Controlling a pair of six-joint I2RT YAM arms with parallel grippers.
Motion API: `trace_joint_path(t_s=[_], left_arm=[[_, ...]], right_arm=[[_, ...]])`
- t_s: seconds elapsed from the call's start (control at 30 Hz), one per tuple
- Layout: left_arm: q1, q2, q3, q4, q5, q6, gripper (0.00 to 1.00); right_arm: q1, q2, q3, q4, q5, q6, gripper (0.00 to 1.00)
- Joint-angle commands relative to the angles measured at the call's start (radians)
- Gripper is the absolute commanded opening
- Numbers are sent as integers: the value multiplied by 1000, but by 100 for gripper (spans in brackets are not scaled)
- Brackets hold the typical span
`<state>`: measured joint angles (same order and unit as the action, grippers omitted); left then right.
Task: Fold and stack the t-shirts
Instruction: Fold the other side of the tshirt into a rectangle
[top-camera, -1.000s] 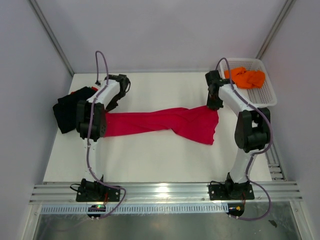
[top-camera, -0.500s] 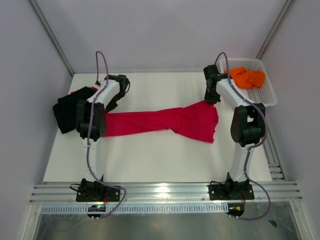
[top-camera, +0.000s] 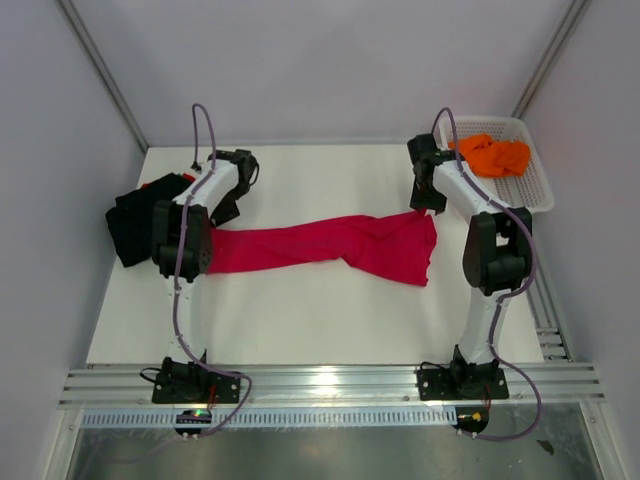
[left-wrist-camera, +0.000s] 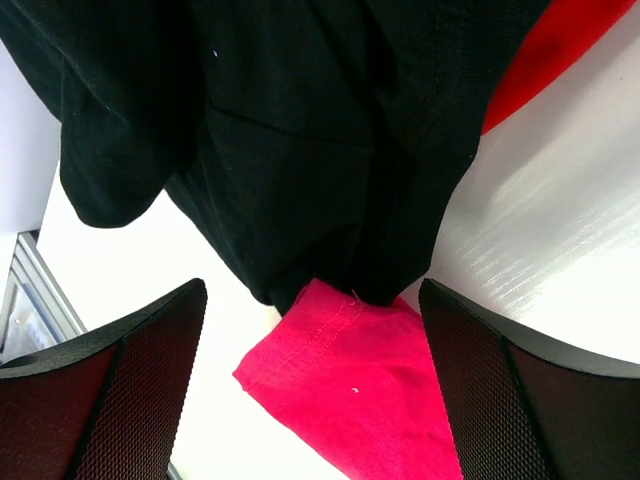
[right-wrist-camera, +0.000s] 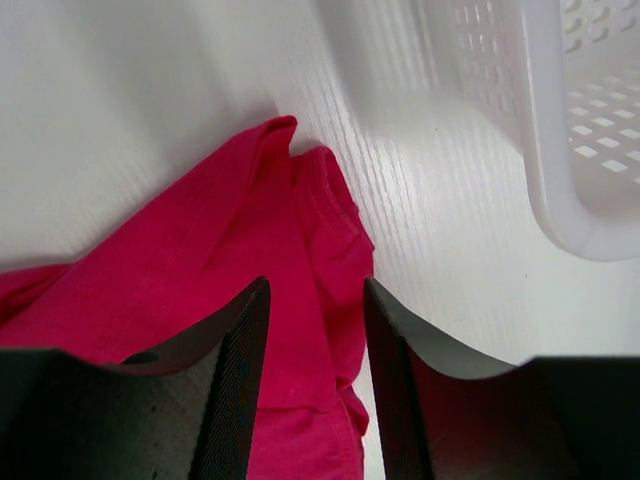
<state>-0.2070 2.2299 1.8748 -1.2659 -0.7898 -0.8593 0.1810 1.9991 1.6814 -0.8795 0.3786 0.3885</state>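
Observation:
A crimson t-shirt (top-camera: 330, 243) lies stretched left to right across the white table. My left gripper (top-camera: 224, 212) stands open over its left end. In the left wrist view the shirt's hemmed corner (left-wrist-camera: 350, 390) lies flat between the wide-apart fingers of that gripper (left-wrist-camera: 315, 380), touching neither. That corner butts against a black t-shirt pile (left-wrist-camera: 280, 130) with a red one (left-wrist-camera: 550, 50) behind it. My right gripper (top-camera: 428, 205) hovers open over the right end. Its jaws (right-wrist-camera: 315, 370) are apart, with the crimson cloth (right-wrist-camera: 300, 250) lying loose beneath them.
The black pile (top-camera: 130, 225) sits at the table's left edge with the red shirt (top-camera: 150, 184) peeking out behind it. A white mesh basket (top-camera: 535, 195) at the back right holds an orange t-shirt (top-camera: 490, 155). Its rim (right-wrist-camera: 560, 150) lies close to the right gripper.
Both grippers have opened and let go of the crimson shirt's ends. The right end has settled onto the table, and the right wrist shifted slightly back.

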Motion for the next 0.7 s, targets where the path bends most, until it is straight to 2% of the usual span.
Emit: trace_joint_path(t_s=[0.0, 0.17, 0.4, 0.57, 0.67], left_arm=[[6, -58, -8, 3, 4, 13, 89], [6, -122, -6, -7, 53, 28, 89], [6, -176, -2, -16, 81, 42, 89], [8, -177, -6, -23, 78, 46, 89], [6, -176, -14, -18, 89, 43, 90]], right_arm=[[-3, -126, -47, 25, 43, 12, 47], [40, -273, -123, 46, -52, -25, 47], [207, -451, -346, 89, -145, 9, 47], [305, -473, -452, 114, -224, 84, 47], [321, -450, -520, 163, -202, 110, 47]])
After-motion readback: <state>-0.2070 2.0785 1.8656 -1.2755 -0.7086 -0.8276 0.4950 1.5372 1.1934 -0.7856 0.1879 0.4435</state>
